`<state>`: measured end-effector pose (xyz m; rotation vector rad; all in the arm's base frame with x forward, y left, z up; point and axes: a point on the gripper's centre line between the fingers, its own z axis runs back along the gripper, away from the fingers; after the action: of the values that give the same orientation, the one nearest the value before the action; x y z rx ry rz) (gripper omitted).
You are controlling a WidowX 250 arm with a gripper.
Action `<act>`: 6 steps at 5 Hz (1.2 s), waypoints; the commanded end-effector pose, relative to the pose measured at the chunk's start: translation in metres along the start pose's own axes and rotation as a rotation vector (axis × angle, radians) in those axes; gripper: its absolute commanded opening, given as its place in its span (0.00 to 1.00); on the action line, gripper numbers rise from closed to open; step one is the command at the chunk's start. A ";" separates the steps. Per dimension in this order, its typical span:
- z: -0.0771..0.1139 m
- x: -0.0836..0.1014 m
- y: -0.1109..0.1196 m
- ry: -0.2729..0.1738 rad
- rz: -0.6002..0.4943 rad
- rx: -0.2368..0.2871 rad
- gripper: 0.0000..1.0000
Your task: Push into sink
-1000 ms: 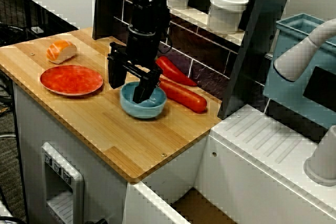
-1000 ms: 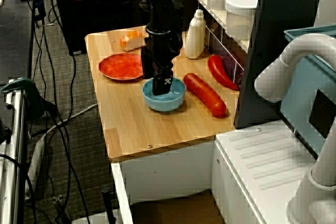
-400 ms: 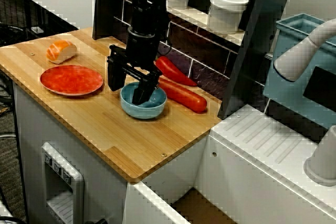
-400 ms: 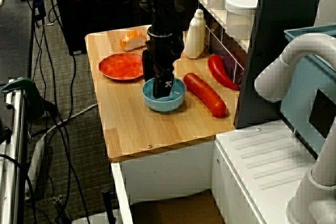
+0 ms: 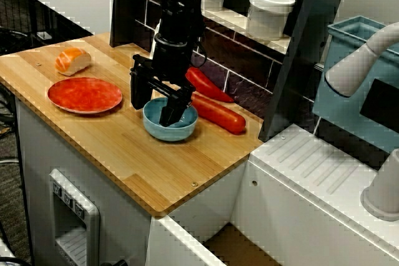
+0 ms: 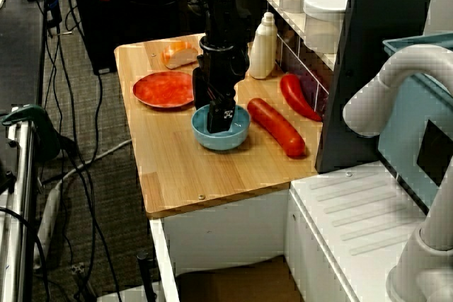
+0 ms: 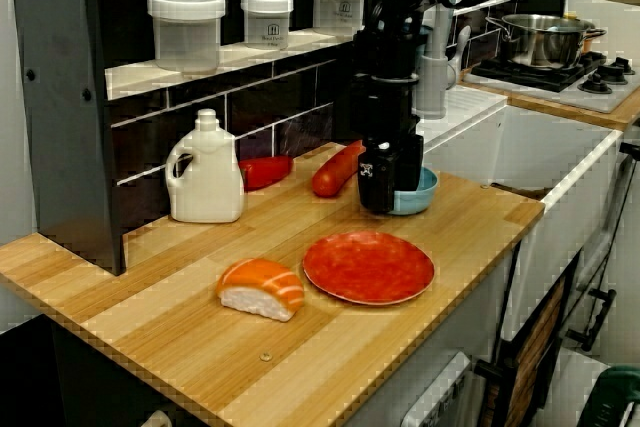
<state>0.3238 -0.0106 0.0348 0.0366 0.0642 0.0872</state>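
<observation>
Trouble is likeliest at the rim: the gripper (image 5: 153, 99) is standing spread, one finger dipping inside the bowl (image 5: 169, 120), the other outside, grasping nothing, so a quick shove could be tipping the bowl. It is sitting mid-bench (image 5: 118, 154), with the sausage (image 5: 217, 112) just beside it. Bare wood is running to the edge, the sink (image 7: 560, 172) lying beyond.

No legible text anywhere. Middle jar (image 7: 266, 19) on shelf has a small label, too blurred to read. Gripper (image 7: 388, 179) finger bears white mark, unreadable.
</observation>
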 end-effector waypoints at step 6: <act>0.006 -0.003 -0.047 0.015 -0.079 -0.026 1.00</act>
<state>0.3221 -0.0577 0.0260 0.0144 0.1267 0.0093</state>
